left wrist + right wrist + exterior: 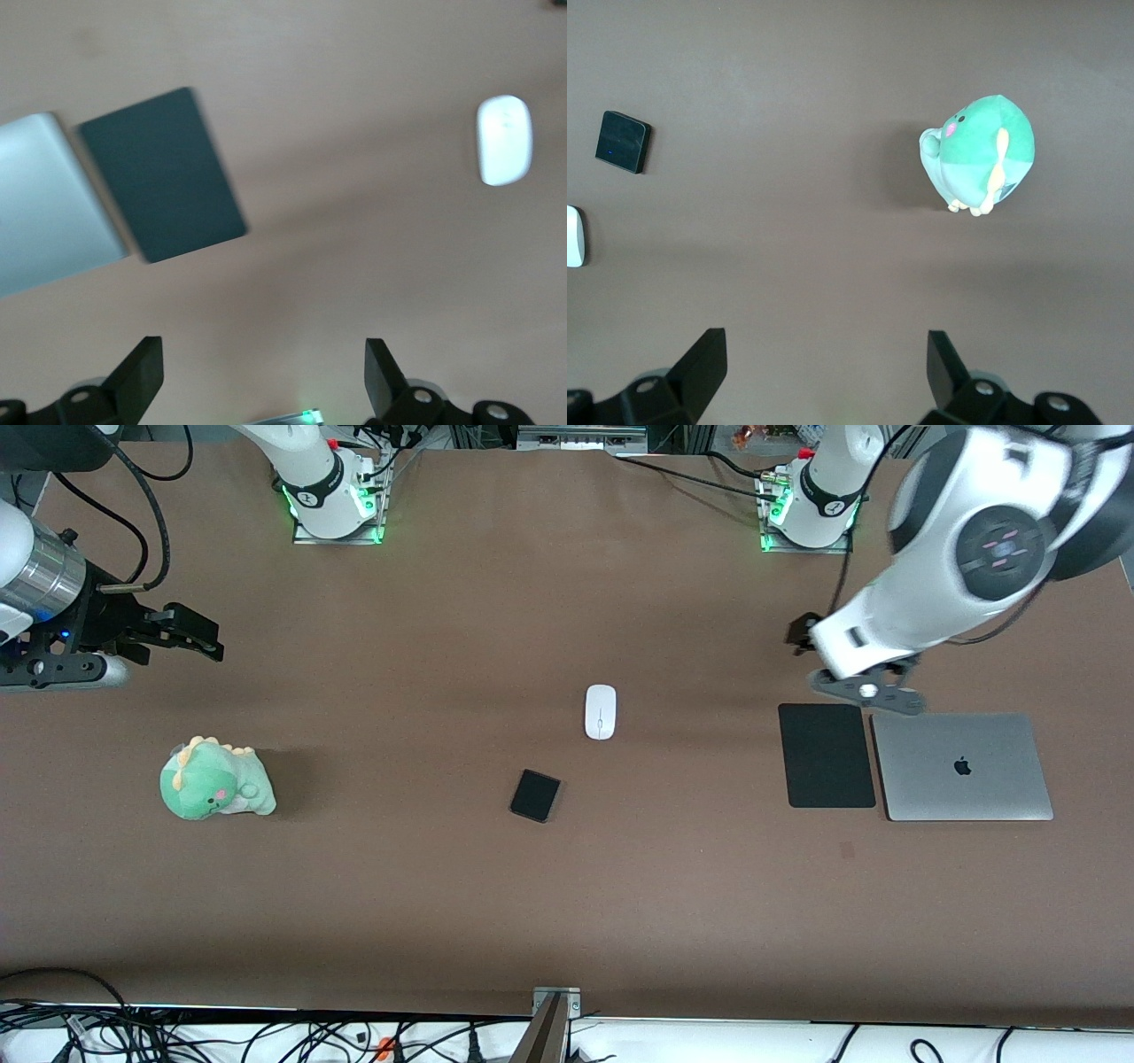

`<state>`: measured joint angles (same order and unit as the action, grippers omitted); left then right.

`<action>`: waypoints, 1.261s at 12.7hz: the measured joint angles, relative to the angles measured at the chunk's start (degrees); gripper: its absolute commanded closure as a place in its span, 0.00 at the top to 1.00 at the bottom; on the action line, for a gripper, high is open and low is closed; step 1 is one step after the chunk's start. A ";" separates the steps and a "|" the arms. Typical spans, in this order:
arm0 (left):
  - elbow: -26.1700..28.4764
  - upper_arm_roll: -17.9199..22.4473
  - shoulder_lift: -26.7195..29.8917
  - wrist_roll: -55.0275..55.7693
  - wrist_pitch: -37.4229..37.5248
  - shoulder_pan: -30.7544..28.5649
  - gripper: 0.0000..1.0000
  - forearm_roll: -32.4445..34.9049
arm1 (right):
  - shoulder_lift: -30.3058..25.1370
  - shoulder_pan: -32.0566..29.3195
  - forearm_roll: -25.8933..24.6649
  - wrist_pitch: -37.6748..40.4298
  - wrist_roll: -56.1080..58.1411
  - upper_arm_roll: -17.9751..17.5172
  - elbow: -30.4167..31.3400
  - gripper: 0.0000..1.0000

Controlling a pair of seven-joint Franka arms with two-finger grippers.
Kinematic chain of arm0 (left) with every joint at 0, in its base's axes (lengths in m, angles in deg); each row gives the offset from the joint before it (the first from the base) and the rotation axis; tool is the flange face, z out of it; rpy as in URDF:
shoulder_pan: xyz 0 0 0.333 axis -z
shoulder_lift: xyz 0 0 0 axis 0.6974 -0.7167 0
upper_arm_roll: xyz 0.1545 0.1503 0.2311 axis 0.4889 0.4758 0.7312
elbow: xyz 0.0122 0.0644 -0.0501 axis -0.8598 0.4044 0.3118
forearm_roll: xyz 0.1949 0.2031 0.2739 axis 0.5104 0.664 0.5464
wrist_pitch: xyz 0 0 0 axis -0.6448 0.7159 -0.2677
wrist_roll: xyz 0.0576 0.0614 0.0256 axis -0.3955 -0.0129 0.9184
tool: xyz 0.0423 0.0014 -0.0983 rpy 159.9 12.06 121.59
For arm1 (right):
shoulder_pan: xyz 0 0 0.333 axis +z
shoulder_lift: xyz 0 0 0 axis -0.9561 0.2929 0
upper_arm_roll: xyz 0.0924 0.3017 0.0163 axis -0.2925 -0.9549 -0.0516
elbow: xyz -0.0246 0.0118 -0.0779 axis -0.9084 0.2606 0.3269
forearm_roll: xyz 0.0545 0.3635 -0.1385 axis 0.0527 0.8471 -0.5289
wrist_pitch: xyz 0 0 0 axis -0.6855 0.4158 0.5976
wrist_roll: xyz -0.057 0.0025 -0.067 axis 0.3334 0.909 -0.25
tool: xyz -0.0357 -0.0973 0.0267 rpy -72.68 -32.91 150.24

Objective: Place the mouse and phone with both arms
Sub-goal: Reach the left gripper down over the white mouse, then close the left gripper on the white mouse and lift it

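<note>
The white mouse [600,711] lies near the table's middle. The black phone [535,795] lies close to it, nearer the front camera. My left gripper [802,633] is open and empty, up over bare table toward the left arm's end, close to the black mat. Its wrist view shows its open fingers [142,376] and the mouse [505,140]. My right gripper [199,638] is open and empty, up over the right arm's end of the table. Its wrist view shows its fingers [704,363], the phone [623,141] and an edge of the mouse [574,235].
A large flat black mat [827,755] and a closed silver laptop [961,766] lie side by side toward the left arm's end. A green plush dinosaur [215,781] sits toward the right arm's end. Cables hang along the table's front edge.
</note>
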<state>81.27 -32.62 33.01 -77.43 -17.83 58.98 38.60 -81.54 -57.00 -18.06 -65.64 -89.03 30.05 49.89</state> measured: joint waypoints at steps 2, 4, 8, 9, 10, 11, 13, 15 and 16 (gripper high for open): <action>-0.02 -0.20 -3.26 2.35 -4.38 3.82 1.00 -1.70 | 0.00 0.01 0.00 0.01 0.00 -0.02 0.00 1.00; 0.00 -0.33 -6.58 8.18 -10.77 8.53 1.00 -1.87 | 0.00 0.01 0.00 0.01 0.00 -0.05 0.00 1.00; 0.04 -0.46 -16.06 24.29 -26.28 19.15 1.00 -1.87 | 0.00 0.02 0.00 0.01 0.00 -0.08 0.00 1.00; 0.05 -0.44 -18.58 27.36 -29.63 20.98 1.00 -1.72 | 0.00 0.02 0.00 0.01 0.00 -0.08 0.00 1.00; 0.06 -0.37 -21.07 29.66 -32.61 22.34 1.00 -0.96 | 0.00 0.02 0.00 0.01 0.00 -0.08 0.00 1.00; 0.06 -0.29 -23.29 31.60 -34.91 23.13 1.00 1.09 | 0.00 0.01 0.00 0.01 0.00 -0.08 0.00 1.00; -0.02 -0.18 -26.61 34.57 -38.12 23.37 1.00 5.28 | 0.00 0.02 0.00 0.01 0.00 -0.08 0.00 1.00; -0.03 -0.07 -28.77 36.19 -41.16 23.45 1.00 6.08 | 0.00 0.02 0.00 0.01 0.00 -0.09 0.00 1.00; -0.03 -0.08 -29.75 37.15 -42.42 23.75 1.00 6.12 | 0.00 0.02 0.00 0.01 0.00 -0.10 0.00 1.00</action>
<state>81.24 -32.71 3.26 -40.28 -60.25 82.72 44.72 -81.54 -56.99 -18.06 -65.63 -89.03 29.95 49.89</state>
